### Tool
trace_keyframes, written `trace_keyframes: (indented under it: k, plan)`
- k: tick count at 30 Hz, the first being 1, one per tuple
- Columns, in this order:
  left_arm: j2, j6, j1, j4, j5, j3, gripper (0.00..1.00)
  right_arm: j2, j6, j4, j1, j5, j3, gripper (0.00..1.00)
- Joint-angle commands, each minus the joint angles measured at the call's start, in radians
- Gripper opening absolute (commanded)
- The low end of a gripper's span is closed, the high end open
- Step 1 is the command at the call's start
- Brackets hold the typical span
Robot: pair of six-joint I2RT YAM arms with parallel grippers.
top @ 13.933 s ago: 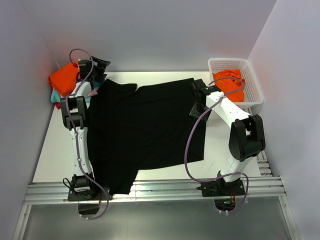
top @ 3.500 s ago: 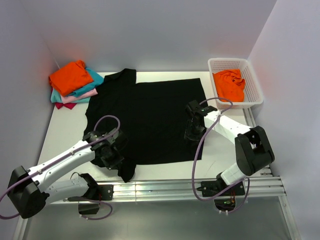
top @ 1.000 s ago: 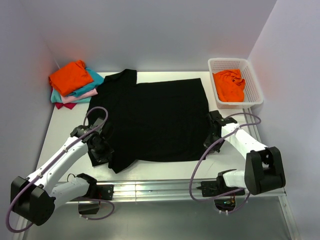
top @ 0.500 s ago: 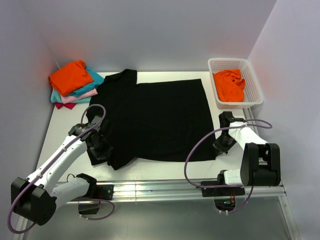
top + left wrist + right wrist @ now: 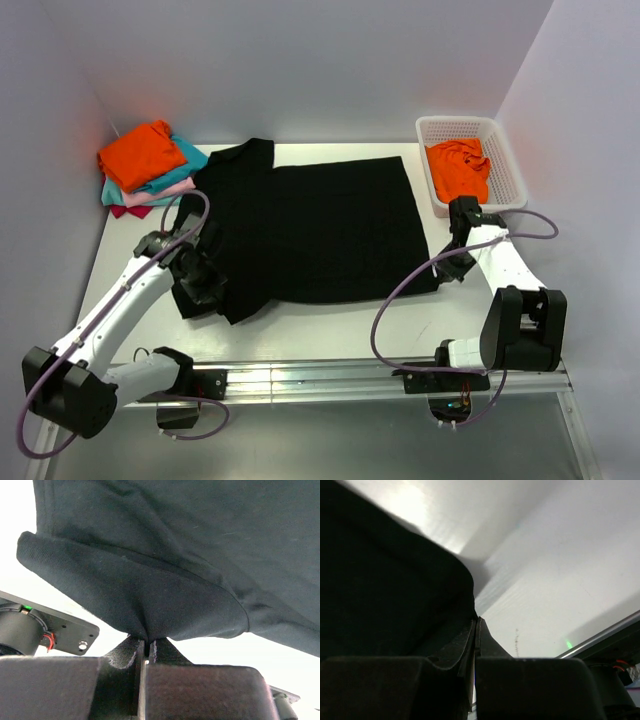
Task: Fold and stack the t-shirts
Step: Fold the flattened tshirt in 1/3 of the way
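The large black t-shirt (image 5: pixel 310 225) lies spread flat across the table (image 5: pixel 330 330). My left gripper (image 5: pixel 203 288) is shut on its near left corner, where the cloth is bunched. In the left wrist view the jaws (image 5: pixel 147 647) pinch a fold of the black t-shirt (image 5: pixel 165 555). My right gripper (image 5: pixel 455 265) is shut on the near right hem corner. The right wrist view shows the jaws (image 5: pixel 476 625) pressed together on the black cloth (image 5: pixel 385 590). Folded t-shirts are stacked at the far left, orange (image 5: pixel 140 152) on teal (image 5: pixel 186 158), pink (image 5: pixel 160 190) and magenta (image 5: pixel 125 210).
A white lattice basket (image 5: pixel 455 122) stands at the far right with a crumpled orange t-shirt (image 5: pixel 458 168) in it. Walls close in the table at the back and on both sides. A metal rail (image 5: pixel 320 380) runs along the near edge.
Both grippers have moved away from the near edge with the black t-shirt's near corners. The right one has also pulled its corner out to the right, stretching the hem.
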Motion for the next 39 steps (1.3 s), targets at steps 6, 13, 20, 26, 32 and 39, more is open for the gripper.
trace_keyframes:
  k: [6,13,20,26,32,39]
  plan:
    - [0.173,0.113,0.036,-0.021,0.0,0.291,0.0,0.063,-0.031,-0.077,-0.009,0.015,0.195,0.0]
    - [0.395,0.25,0.118,0.017,0.035,0.445,0.0,0.212,-0.023,-0.072,-0.009,-0.013,0.376,0.0]
    - [0.638,0.343,0.221,0.083,0.095,0.612,0.0,0.46,-0.024,-0.072,-0.007,-0.033,0.586,0.0]
    - [0.949,0.367,0.309,0.102,0.115,0.923,0.1,0.743,-0.04,-0.058,0.005,-0.137,0.928,0.01]
    - [1.089,0.291,0.373,0.092,0.127,1.14,0.67,0.911,-0.048,-0.14,0.017,-0.214,1.296,0.87]
    - [0.965,0.294,0.376,0.099,0.059,1.099,0.71,0.688,-0.088,-0.074,0.017,-0.186,1.093,0.88]
